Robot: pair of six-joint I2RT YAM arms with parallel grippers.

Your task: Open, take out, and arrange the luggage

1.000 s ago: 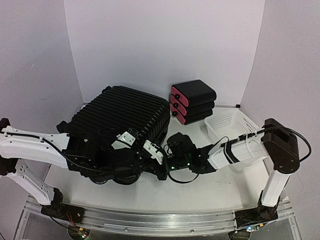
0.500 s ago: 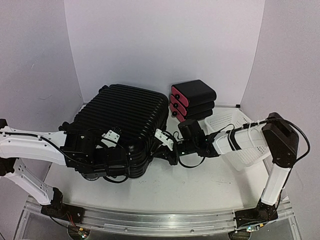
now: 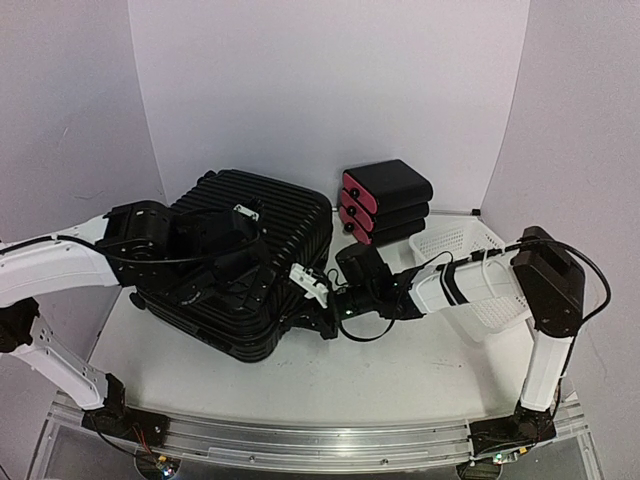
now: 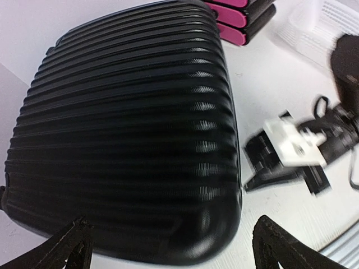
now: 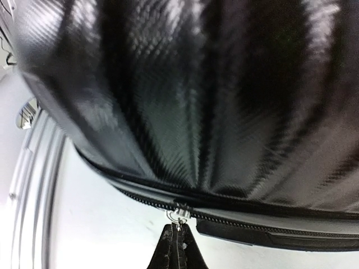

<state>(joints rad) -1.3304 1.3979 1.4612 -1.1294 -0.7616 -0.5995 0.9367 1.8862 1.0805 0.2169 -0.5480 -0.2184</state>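
The luggage (image 3: 250, 260), a big black ribbed hard-shell suitcase, lies flat at the left-centre of the table. In the left wrist view its ribbed top (image 4: 129, 129) fills the left and centre of the frame. My left gripper (image 3: 228, 272) hovers above that top, open and empty, with its fingertips (image 4: 76, 238) wide apart. My right gripper (image 3: 325, 322) is at the suitcase's near right side. In the right wrist view it (image 5: 178, 238) is shut on the small silver zipper pull (image 5: 180, 213) on the zipper seam (image 5: 269, 221).
A stack of three black boxes with pink fronts (image 3: 385, 205) stands behind the suitcase's right corner and also shows in the left wrist view (image 4: 241, 22). A white mesh basket (image 3: 470, 265) sits at the right, partly under my right arm. White walls enclose the back and sides.
My left arm has risen from the suitcase's near side to above its top. The suitcase has turned and settled flatter. My right gripper moved right, then back left along the seam.
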